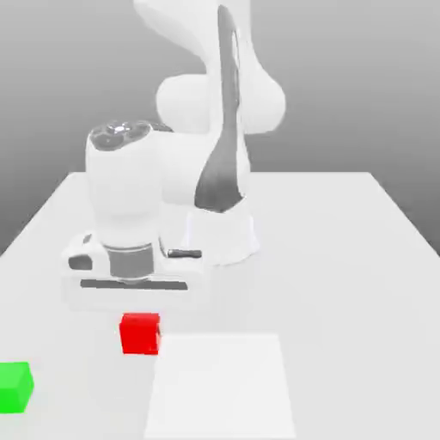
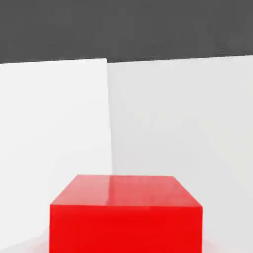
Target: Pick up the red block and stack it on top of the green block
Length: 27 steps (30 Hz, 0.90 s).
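I find the gripper (image 1: 140, 322) lowered over the red block (image 1: 140, 333), its fingers drawn in narrow on the block's sides; the block sits between them on the white table (image 1: 344, 258). The hand view shows the red block (image 2: 126, 217) close beneath the palm. The green block (image 1: 15, 387) stands well apart from the fingers, toward the exterior view's left.

Glossy red block (image 1: 140, 333) upright, square to the worktop (image 1: 344, 258), green block (image 1: 15, 387) well apart toward the exterior view's left, near its lower corner
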Each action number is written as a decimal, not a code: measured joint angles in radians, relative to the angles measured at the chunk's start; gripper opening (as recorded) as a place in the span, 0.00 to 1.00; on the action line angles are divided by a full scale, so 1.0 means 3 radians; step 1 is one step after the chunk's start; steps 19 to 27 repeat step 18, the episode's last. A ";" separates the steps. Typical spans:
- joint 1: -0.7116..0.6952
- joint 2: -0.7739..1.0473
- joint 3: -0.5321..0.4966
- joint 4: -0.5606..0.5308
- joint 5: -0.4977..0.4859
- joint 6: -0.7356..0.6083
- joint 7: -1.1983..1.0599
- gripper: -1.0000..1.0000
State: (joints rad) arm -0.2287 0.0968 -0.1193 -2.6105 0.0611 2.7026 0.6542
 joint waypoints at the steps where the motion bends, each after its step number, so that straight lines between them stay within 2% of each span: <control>1: -0.0038 0.0045 -0.0044 0.0099 0.0030 -0.0058 0.0142 0.00; 9: -0.0286 0.0415 -0.0525 0.0898 0.0190 -0.0509 0.1353 0.00; 13: -0.0391 0.0829 -0.0475 0.1018 0.0412 -0.0232 0.1358 0.00; 14: -0.0418 0.0924 -0.0442 0.1028 0.0461 -0.0149 0.1327 1.00; 27: -0.0418 0.0924 -0.0442 0.1028 0.0461 -0.0149 0.1327 1.00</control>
